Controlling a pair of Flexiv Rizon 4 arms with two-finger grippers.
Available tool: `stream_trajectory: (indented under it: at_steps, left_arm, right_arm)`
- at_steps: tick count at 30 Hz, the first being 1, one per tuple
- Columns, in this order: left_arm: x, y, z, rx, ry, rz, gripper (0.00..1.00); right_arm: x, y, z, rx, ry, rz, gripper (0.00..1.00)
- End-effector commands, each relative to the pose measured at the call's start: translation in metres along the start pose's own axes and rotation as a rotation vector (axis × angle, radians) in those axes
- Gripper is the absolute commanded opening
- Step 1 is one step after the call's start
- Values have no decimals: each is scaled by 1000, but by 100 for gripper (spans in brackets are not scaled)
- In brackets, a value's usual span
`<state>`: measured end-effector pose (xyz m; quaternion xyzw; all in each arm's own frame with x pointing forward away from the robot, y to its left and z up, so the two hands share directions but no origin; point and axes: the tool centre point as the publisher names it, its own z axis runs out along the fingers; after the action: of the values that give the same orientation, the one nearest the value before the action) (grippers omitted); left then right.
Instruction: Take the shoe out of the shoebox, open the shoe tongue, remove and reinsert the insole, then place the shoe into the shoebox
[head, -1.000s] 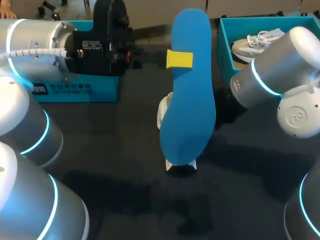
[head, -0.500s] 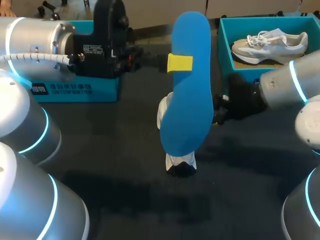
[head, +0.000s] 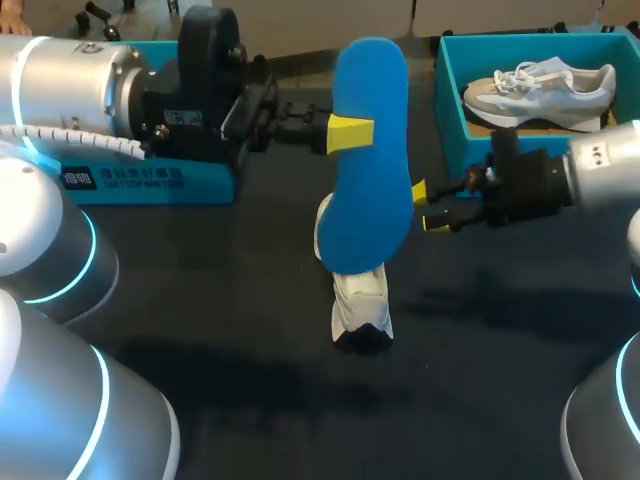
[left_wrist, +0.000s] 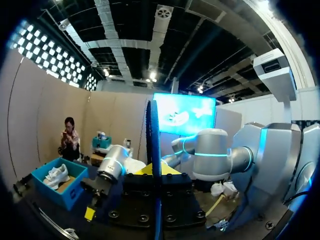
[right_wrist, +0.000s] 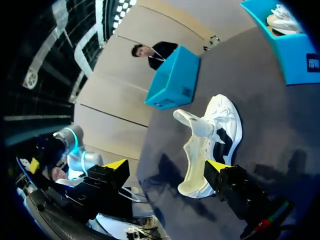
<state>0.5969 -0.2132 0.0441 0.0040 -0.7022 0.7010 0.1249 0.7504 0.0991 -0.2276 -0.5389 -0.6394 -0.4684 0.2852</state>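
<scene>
Table (head: 250, 400): white shoe (head: 358, 300) mid-table. Shoebox (head: 447, 90) behind it to the right, second shoe (head: 540, 85) inside; teal box (head: 150, 182) behind-left. Blue insole (head: 368, 180) hangs over the shoe, blocking its far half, clamped by left gripper (head: 348, 133). Right gripper (head: 427, 207) just right of the shoe, fingers apart, empty.

The insole (head: 370, 160) hangs above shoe (head: 360, 305), left of shoebox (head: 447, 90).
</scene>
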Motion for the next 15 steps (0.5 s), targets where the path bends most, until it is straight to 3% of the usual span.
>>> stream_trajectory:
  at_steps: [1, 7, 15]
  left_arm:
    - [0, 8, -7, 59, -36, 100, 0]
    - [-10, 12, -15, 108, -58, 320, 0]
    - [-20, 22, -31, 43, -36, 580, 0]
  right_arm:
    - [-1, -3, -7, -30, 64, 0, 100]
    - [-1, -3, -7, -30, 64, 0, 100]
    - [-1, -3, -7, -30, 64, 0, 100]
